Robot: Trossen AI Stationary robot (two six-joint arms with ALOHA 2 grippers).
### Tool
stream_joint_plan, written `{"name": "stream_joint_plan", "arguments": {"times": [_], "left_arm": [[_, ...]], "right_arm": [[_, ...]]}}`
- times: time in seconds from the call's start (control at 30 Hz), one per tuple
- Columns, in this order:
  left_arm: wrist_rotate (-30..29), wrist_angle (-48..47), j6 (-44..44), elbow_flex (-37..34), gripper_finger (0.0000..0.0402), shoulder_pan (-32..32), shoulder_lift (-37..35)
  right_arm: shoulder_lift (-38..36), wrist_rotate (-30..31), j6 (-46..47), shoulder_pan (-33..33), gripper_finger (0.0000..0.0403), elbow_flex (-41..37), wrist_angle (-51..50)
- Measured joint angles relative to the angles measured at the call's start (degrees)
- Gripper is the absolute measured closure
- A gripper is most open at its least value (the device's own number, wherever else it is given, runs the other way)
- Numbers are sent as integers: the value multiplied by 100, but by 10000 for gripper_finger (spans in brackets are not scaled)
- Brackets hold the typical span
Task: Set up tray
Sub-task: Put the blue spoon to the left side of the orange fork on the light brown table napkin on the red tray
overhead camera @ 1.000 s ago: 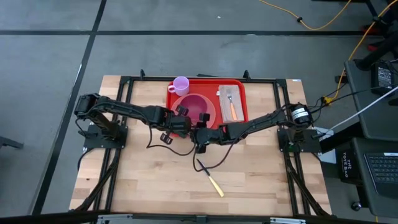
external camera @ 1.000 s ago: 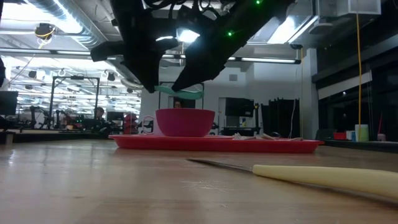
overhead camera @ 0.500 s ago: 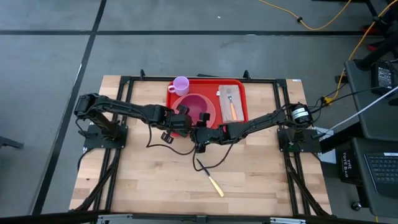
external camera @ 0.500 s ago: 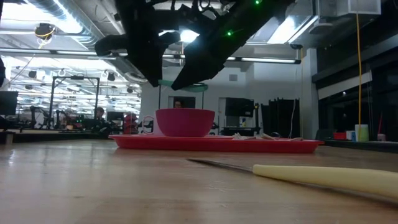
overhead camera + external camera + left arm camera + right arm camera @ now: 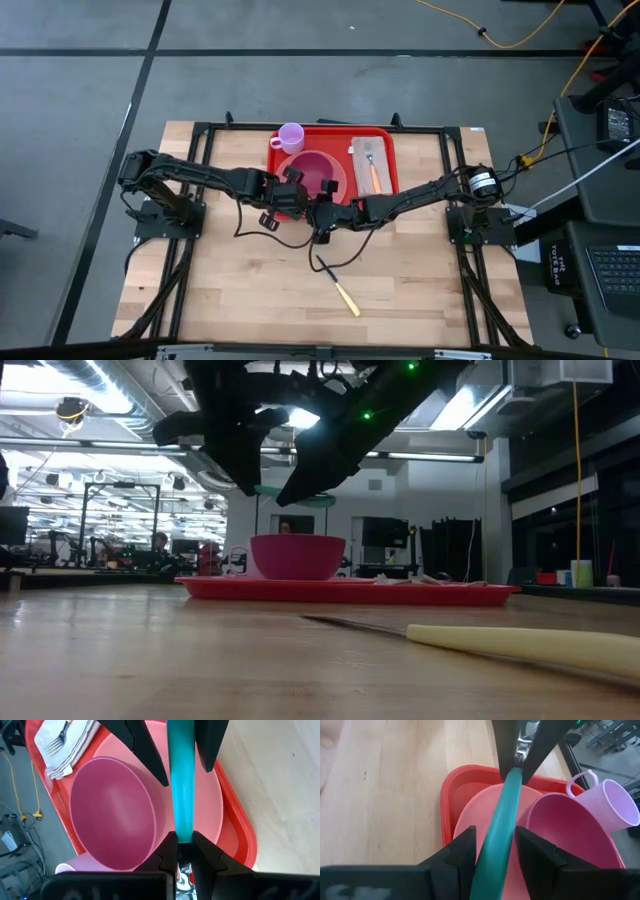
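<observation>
above the tray [image 5: 385, 187], left gripper [image 5: 184, 841] pinching teal handle [image 5: 180, 785], right gripper [image 5: 495, 851] loose around it

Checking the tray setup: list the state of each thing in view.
Tray: flat on the table, loaded.
Bowl: upright on the plate.
Plate: flat in the tray.
Mug: upright, tray corner.
Fork: on the napkin.
Teal utensil: between both grippers, above the plate.
Knife: on the table, off the tray.

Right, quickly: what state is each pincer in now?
Left pincer: shut on the teal-handled utensil.
Right pincer: open, astride that same handle.
</observation>
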Motion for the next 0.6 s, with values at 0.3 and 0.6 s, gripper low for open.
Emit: {"name": "stream_joint_plan", "arguments": {"times": [0.3, 0.6], "left_arm": [[48, 0, -131, 0, 385, 0, -7], [68, 15, -286, 2, 385, 0, -7]], "right_arm": [[0, 195, 91, 0, 264, 0, 89], [0, 301, 144, 0, 294, 0, 105]]}}
